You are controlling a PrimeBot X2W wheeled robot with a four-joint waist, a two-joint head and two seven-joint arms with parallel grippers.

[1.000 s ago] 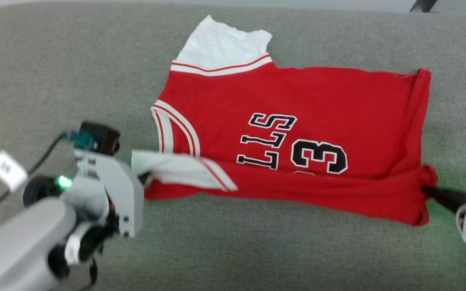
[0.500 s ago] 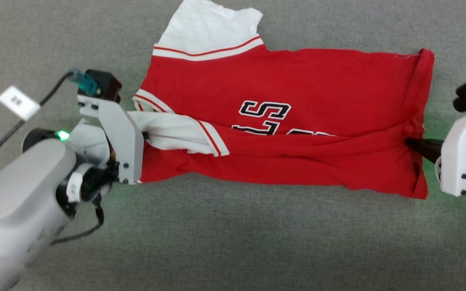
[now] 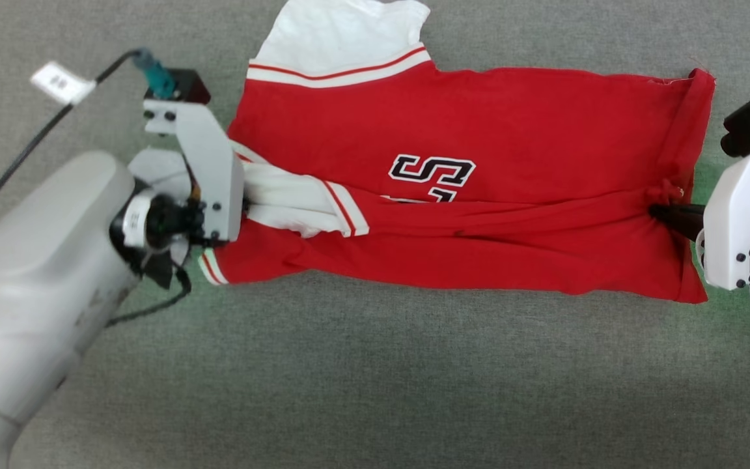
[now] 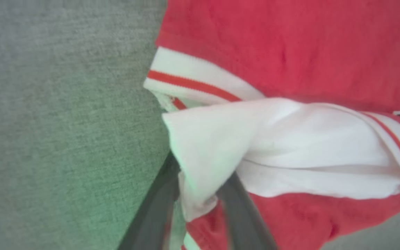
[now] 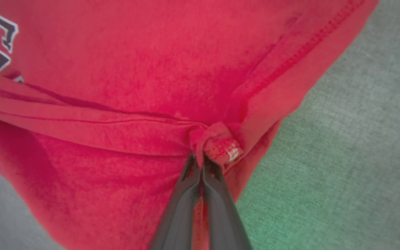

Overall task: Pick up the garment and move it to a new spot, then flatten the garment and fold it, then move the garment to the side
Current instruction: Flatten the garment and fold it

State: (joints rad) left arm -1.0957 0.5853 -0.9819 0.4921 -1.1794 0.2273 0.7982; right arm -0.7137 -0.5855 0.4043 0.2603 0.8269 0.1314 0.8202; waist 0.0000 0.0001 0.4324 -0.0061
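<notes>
You are in the folding step. The garment (image 3: 492, 130) lies spread lengthwise on the grey fabric surface (image 3: 375, 391), printed side up. Its near long edge is brought over the front, so a plain red band covers most of the lettering and leaves the letter S (image 3: 432, 174) showing.

Your right gripper (image 5: 200, 158) has its fingers (image 5: 182, 208) pressed tight together on a bunched knot of the red hem corner (image 5: 221, 142), at the right end of the folded edge.

Your left gripper (image 4: 201, 166) is at the other end. The near white sleeve (image 4: 290, 139) hangs between its fingers (image 4: 158, 208), which stand slightly apart. You cannot tell from the left wrist view whether they pinch the cloth or merely flank it.

The folded edge runs roughly straight between the two grippers, so the fold looks ready to be set down. Next, lower both ends evenly onto the red body. Let go without dragging the sleeve or the hem knot back with you, then draw straight away. The far white sleeve (image 3: 349, 36) sticks out past the body and will likely need folding in afterwards.
</notes>
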